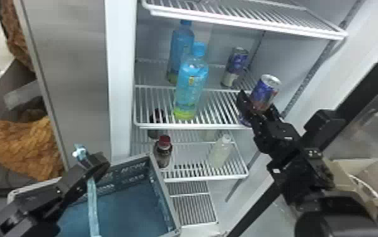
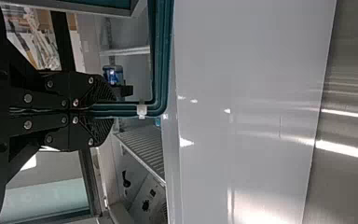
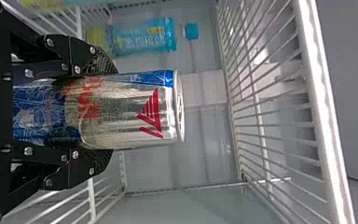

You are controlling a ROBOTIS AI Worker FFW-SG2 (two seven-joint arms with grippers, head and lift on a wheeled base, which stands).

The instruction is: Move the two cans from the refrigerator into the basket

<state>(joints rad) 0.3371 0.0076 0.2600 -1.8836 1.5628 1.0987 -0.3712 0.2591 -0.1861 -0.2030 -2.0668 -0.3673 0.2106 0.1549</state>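
The right gripper (image 1: pixel 258 102) has its fingers parted to a can's width, pressed on both sides of the blue, silver and red metal can (image 1: pixel 266 90); its long axis stands near upright, lid end up, clear beyond the fingertips; the other blue-and-silver can (image 1: pixel 236 66) stands upright on the wire shelf (image 1: pixel 221 107), farther in than those fingers; the left gripper (image 1: pixel 104 163) is closed around the slim teal handle (image 1: pixel 92 205) of the blue-grey plastic basket (image 1: pixel 163 195), which lies below its fingers.
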